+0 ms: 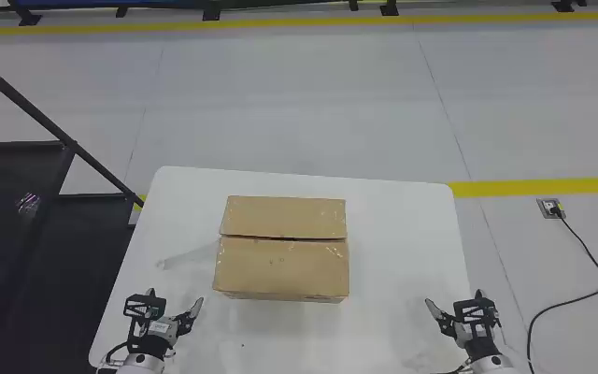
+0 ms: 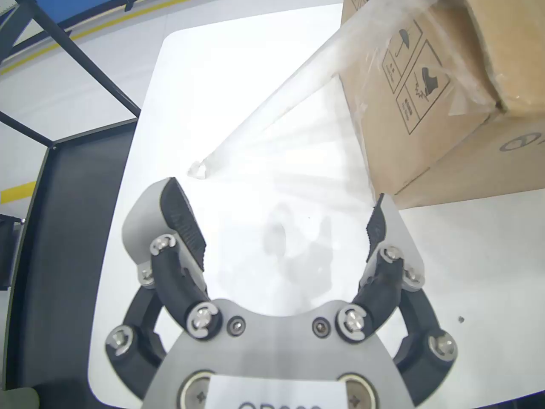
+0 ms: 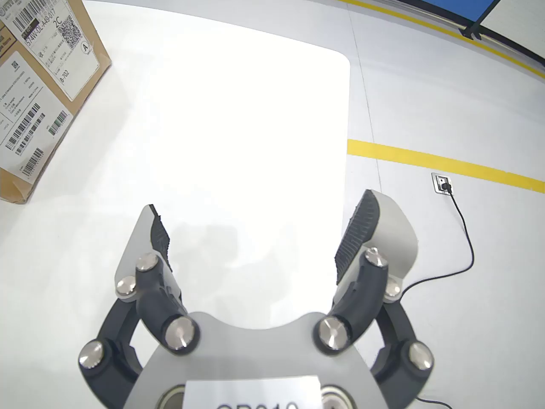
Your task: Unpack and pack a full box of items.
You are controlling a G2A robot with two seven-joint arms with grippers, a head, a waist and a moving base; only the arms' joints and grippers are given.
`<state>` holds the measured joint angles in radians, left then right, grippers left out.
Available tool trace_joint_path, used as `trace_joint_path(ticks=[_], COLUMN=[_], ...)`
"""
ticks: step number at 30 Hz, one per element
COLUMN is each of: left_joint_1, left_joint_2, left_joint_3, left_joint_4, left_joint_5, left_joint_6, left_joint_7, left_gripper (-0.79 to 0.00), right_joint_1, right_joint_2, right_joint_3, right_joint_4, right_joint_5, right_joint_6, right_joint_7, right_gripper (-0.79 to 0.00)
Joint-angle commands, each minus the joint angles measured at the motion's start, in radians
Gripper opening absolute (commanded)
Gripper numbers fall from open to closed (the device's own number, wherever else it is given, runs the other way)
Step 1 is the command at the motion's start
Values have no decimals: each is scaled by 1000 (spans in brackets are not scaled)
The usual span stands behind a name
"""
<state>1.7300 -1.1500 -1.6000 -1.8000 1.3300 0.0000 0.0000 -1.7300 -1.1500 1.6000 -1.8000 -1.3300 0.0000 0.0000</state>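
From above, a brown box point(image 1: 283, 248) sits at the middle of a white table point(image 1: 402, 243). Its 2 top flaps are closed and meet along a seam that runs across the lid. The left gripper point(image 1: 164, 307) hangs over the table's near left corner and the right gripper point(image 1: 462, 307) over the near right corner. Both are well apart from the box, 1 on each side of it. Each has its fingers spread and nothing between them. A yellow line point(image 1: 523, 187) crosses the floor past the table's right edge, and a socket point(image 1: 550, 207) sits in the floor just below that line with a black cable point(image 1: 561, 309) plugged in.

In the left wrist view, the left gripper point(image 2: 276, 193) is released, its 2 ribbed pads wide apart over bare table point(image 2: 204, 87). The box point(image 2: 447, 129) stands near it, showing a side printed with handling symbols. A strip of clear tape point(image 2: 298, 82) runs from the box's top edge down in a narrowing band, and its crumpled end lies on the table just ahead of one fingertip without touching it. A dark platform point(image 2: 64, 214) borders the table.

In the right wrist view, the right gripper point(image 3: 259, 204) is likewise released and empty over the table point(image 3: 234, 108). The box point(image 3: 47, 78) stands apart from it, with white barcode labels on the side that faces this camera. Beyond the table edge are the yellow line point(image 3: 425, 159), the socket point(image 3: 443, 182) and the cable point(image 3: 468, 249).
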Motion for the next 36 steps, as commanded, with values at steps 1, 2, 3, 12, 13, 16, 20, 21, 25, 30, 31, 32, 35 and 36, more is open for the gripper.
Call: trace_joint_path(ticks=[1, 2, 3, 12, 13, 16, 20, 21, 25, 30, 31, 32, 35, 36], left_joint_1=[0, 0, 0, 0, 0, 0, 0, 0, -3, -22, -30, -40, -65, -72], left_joint_2=[0, 0, 0, 0, 0, 0, 0, 0, 0, 1, 2, 2, 3, 3], left_joint_3=[0, 0, 0, 0, 0, 0, 0, 0, -12, -61, -70, -79, -90, -94], left_joint_4=[0, 0, 0, 0, 0, 0, 0, 0, 0, -4, 2, 12, 35, 42], left_joint_5=[0, 0, 0, 0, 0, 0, 0, 0, -26, -116, -124, -139, -161, -165], left_joint_6=[0, 0, 0, 0, 0, 0, 0, 0, -42, -90, -103, -106, -142, -148], left_joint_7=[0, 0, 0, 0, 0, 0, 0, 0, 31, 21, 16, 14, 31, 36], left_gripper=[0, -1, -1, -1, 0, -1, -1, -1, 0, 0, 0, 0, 0, 0], right_joint_1=[0, 0, 0, 0, 0, 0, 0, 0, -1, 24, 33, 44, 91, 111], right_joint_2=[0, 0, 0, 0, 0, 0, 0, 0, 2, 3, 3, 3, 2, 1], right_joint_3=[0, 0, 0, 0, 0, 0, 0, 0, -13, -38, -44, -53, -83, -93], right_joint_4=[0, 0, 0, 0, 0, 0, 0, 0, -14, -77, -91, -105, -130, -133], right_joint_5=[0, 0, 0, 0, 0, 0, 0, 0, -21, -55, -66, -77, -92, -95], right_joint_6=[0, 0, 0, 0, 0, 0, 0, 0, -64, -121, -132, -145, -180, -183], right_joint_7=[0, 0, 0, 0, 0, 0, 0, 0, -20, 5, 18, 32, 72, 87], right_gripper=[-1, 0, -1, 0, -1, -1, 0, -1, 0, 0, 0, 0, 0, 0])
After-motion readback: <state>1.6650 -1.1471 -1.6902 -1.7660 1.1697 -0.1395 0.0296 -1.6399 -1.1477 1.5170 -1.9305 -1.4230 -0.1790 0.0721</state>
